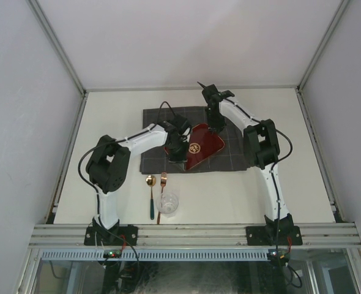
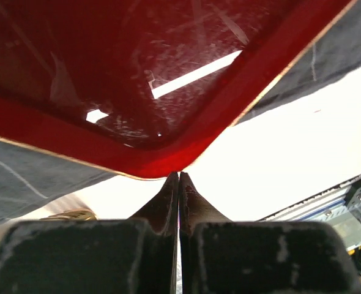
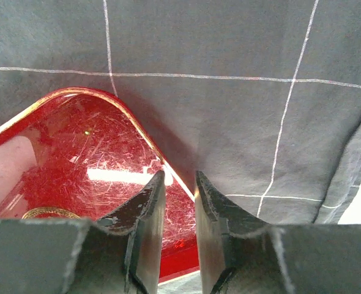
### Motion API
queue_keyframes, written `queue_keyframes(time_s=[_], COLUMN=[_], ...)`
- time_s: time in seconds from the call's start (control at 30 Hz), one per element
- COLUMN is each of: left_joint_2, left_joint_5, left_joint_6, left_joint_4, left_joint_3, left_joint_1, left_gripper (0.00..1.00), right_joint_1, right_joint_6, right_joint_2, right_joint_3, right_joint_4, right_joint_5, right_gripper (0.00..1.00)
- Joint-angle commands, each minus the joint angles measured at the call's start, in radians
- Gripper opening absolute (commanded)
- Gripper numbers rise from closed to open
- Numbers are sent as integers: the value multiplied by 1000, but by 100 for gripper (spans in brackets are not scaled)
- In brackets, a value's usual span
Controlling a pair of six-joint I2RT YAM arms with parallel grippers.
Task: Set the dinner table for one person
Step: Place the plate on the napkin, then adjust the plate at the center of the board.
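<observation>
Left gripper point(image 2: 178, 176) pressed together, tips at red tray point(image 2: 137, 73) corner; right gripper point(image 3: 179, 177) apart astride its rim. Tray on checked cloth point(image 3: 229, 92), mid dinner table point(image 1: 229, 196), twelve o'clock of glass point(image 1: 167, 203). We judge a shove would ruck cloth.

We are seeing bright, even overhead light washing the table point(image 1: 229, 190) pale. The tray point(image 2: 168, 79) is throwing back white strip glare in both wrist views. Near fingers point(image 2: 76, 257) are blurring out of focus; shadows are falling soft.

Plain white walls point(image 1: 21, 122), aluminium frame posts point(image 1: 57, 48).
</observation>
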Motion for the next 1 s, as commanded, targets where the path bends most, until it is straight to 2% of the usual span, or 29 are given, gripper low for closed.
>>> queue_keyframes(time_s=[0.0, 0.2, 0.37, 0.43, 0.6, 0.67, 0.77, 0.97], left_joint_2=[-48, -56, -70, -76, -84, -80, -54, 39], left_joint_5=[45, 34, -23, -38, -60, -63, -63, -96], left_joint_6=[28, 31, 38, 44, 59, 71, 85, 121], left_joint_4=[27, 31, 8, -7, -37, -46, -65, -131], left_joint_3=[-5, -7, 20, 40, 93, 113, 146, 251], left_joint_1=[-9, -9, -7, -3, 43, 73, 132, 224], left_gripper=[0, 0, 1, 11, 46, 53, 56, 56], right_joint_1=[12, 9, 5, 5, 8, 7, 8, 11], right_joint_6=[35, 48, 60, 63, 71, 78, 88, 110], right_joint_2=[-79, -184, -250, -268, -309, -323, -344, -385], right_joint_3=[4, -110, -180, -193, -249, -283, -338, -439], right_joint_4=[38, 65, 90, 88, 90, 99, 120, 157], right_joint_5=[26, 68, 93, 103, 111, 108, 98, 90], right_gripper=[25, 26, 31, 32, 34, 34, 33, 32])
